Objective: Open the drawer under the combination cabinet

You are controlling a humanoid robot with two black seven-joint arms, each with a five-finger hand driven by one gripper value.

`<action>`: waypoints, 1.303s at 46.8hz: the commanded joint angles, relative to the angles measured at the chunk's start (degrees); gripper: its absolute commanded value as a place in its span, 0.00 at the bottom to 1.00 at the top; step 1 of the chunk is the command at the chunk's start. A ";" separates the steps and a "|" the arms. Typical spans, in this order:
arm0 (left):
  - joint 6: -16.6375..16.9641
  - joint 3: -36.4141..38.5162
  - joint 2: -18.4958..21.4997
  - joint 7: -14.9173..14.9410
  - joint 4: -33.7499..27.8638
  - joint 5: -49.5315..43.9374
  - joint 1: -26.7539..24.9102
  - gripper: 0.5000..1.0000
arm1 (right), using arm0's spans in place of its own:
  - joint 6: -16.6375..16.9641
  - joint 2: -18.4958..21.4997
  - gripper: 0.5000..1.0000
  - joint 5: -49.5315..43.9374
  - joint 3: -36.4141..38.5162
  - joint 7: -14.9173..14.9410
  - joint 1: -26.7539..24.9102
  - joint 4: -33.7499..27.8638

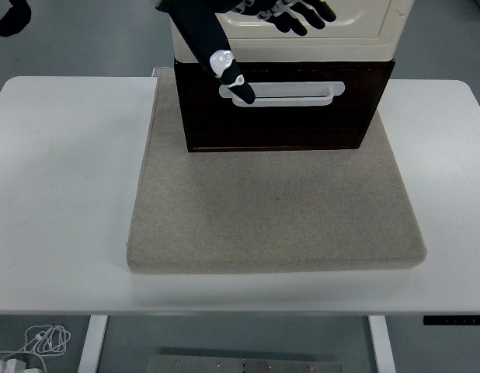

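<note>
While the dark brown wooden drawer [283,116] sits shut beneath the cream combination cabinet [302,35] at the far end of a beige felt mat [275,210] on the white table [61,179], a black robot hand [255,23] hangs at the top, fingers spread, one finger [224,66] reaching the drawer's white handle [294,93].
</note>
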 commanded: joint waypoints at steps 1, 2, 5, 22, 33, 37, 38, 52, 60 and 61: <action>-0.35 0.90 -0.01 2.88 -0.79 -0.07 -0.58 1.00 | 0.00 0.00 0.86 0.00 0.00 0.00 -0.01 0.00; -0.61 0.98 -0.01 3.50 -0.97 -0.07 -0.58 1.00 | 0.00 0.00 0.86 0.00 0.00 0.00 -0.01 0.00; -1.32 1.33 -0.01 4.73 -0.97 -0.07 -0.84 1.00 | 0.00 0.00 0.86 0.00 0.00 0.00 -0.01 0.00; -0.96 7.23 -0.28 9.13 -0.79 -4.47 -3.13 1.00 | 0.00 0.00 0.86 0.00 0.00 0.00 -0.01 0.00; -0.44 8.36 -0.45 9.13 0.52 -4.56 -3.13 0.99 | 0.00 0.00 0.86 0.00 0.00 0.00 -0.01 0.00; 0.44 9.16 -0.71 9.30 1.14 -4.12 -3.31 0.96 | 0.00 0.00 0.86 0.00 0.00 0.00 -0.01 0.00; 0.44 9.25 -0.71 9.39 1.14 -3.94 -3.39 0.96 | 0.00 0.00 0.86 0.00 0.00 0.00 -0.01 0.00; 0.79 13.99 -4.84 10.18 2.72 -0.96 -7.53 0.91 | 0.00 0.00 0.86 0.00 0.00 0.00 -0.01 0.00; 1.94 13.99 -10.29 10.27 6.50 3.79 -6.91 0.94 | 0.00 0.00 0.86 0.00 0.00 0.00 -0.01 0.00; 2.02 13.99 -10.73 10.27 6.85 4.05 -6.91 0.95 | 0.00 0.00 0.86 0.00 0.00 0.00 -0.01 0.00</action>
